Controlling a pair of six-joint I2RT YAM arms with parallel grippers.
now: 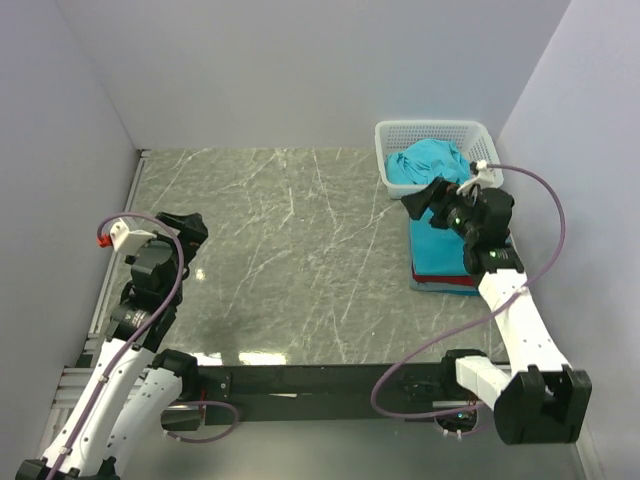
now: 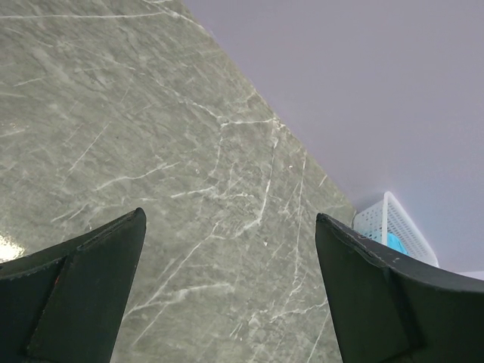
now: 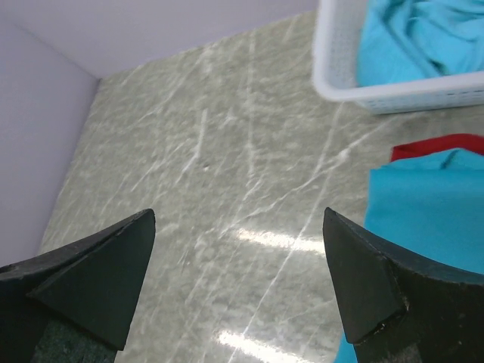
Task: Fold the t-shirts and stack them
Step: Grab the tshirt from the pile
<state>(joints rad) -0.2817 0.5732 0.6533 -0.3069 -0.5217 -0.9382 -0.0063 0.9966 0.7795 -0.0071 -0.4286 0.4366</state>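
Note:
A stack of folded t-shirts lies at the table's right side, teal on top with a red one in the middle. In the right wrist view the teal top and red edge show at right. Crumpled teal t-shirts fill the white mesh basket behind the stack; they also show in the right wrist view. My right gripper is open and empty, above the stack's far left corner. My left gripper is open and empty over bare marble at the left.
The grey marble table is walled on the left, back and right. The basket shows in the left wrist view at far right and in the right wrist view at top. A black rail runs along the near edge.

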